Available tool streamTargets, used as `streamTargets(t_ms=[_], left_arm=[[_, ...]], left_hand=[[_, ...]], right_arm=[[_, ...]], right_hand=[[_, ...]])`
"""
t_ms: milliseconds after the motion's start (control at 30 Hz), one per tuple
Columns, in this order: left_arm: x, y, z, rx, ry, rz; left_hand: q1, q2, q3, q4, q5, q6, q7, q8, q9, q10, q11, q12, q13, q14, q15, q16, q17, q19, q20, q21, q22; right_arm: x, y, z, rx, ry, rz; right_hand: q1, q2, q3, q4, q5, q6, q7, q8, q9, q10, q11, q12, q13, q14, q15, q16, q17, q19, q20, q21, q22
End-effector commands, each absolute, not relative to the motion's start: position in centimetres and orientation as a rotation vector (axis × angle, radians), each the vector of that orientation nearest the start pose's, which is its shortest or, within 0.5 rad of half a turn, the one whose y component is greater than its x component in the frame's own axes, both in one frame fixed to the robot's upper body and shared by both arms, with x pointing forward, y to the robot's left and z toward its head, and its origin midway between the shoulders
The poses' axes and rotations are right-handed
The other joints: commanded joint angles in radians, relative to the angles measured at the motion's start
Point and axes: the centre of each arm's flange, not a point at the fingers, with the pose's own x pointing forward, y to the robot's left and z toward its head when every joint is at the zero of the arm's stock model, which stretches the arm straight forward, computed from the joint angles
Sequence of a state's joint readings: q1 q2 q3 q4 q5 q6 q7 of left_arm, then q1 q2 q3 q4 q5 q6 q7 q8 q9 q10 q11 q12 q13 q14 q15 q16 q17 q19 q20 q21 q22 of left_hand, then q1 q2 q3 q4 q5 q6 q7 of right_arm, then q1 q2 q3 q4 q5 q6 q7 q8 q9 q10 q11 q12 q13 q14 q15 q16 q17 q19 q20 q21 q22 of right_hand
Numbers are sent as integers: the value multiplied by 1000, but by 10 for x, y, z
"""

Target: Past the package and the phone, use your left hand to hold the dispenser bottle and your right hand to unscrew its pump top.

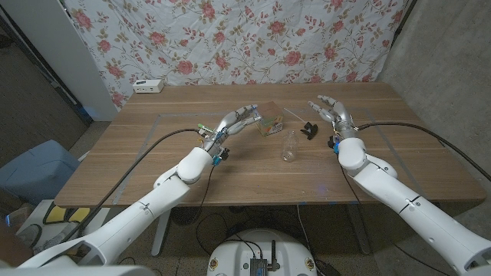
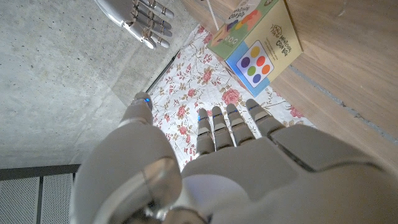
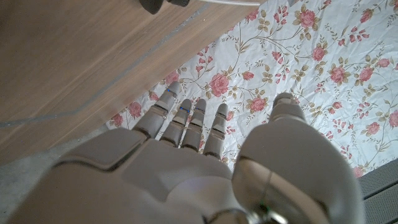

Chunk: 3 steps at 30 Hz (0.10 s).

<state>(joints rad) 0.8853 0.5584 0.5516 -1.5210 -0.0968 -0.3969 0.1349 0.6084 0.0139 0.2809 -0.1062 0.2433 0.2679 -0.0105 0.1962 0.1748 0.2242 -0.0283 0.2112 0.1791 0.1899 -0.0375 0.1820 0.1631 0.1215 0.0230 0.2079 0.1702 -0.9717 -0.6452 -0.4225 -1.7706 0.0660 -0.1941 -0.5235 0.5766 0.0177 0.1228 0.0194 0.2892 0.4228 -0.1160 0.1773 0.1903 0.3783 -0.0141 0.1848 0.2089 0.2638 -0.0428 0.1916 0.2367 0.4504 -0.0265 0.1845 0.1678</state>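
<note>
While both hands hover above the wooden table (image 1: pixel 153 146), neither holds anything: the left hand (image 1: pixel 239 119) has its fingers spread, reaching toward the small colourful package (image 1: pixel 268 125), and the right hand (image 1: pixel 335 113) is likewise open with fingers apart. Between the two arms the clear dispenser bottle (image 1: pixel 290 146) stands upright on the table without its top, and the black pump top (image 1: pixel 310 130) lies just beside it, near the right hand. A flowered cloth (image 1: pixel 230 38) hangs behind.

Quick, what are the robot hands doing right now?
Left robot hand: open, holding nothing.
Right robot hand: open, holding nothing.
</note>
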Motion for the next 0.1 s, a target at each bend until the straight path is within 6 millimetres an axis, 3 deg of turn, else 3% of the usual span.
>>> streamTargets(t_ms=[33, 100], left_arm=[[607, 183, -20, 458, -858, -299], [610, 182, -20, 446, -857, -298]], left_hand=[[4, 17, 11, -2, -4, 1, -1, -5, 1, 8, 2, 4, 2, 6, 2, 3, 1, 10, 0, 4, 1], [5, 20, 12, -2, -4, 2, -2, -5, 2, 8, 1, 3, 2, 7, 2, 3, 1, 10, 0, 3, 1]], right_arm=[[600, -272, -10, -436, -616, -213], [601, -272, -10, -436, -608, -205]], right_hand=[[-20, 4, -3, 13, -8, -17, 7, -3, -1, -2, 1, 5, -2, -4, -5, 7, 0, 6, -14, 6, 0], [-22, 5, -4, 14, -9, -19, 9, -3, -2, -2, 0, 5, -3, -4, -5, 7, 0, 8, -16, 7, 0]])
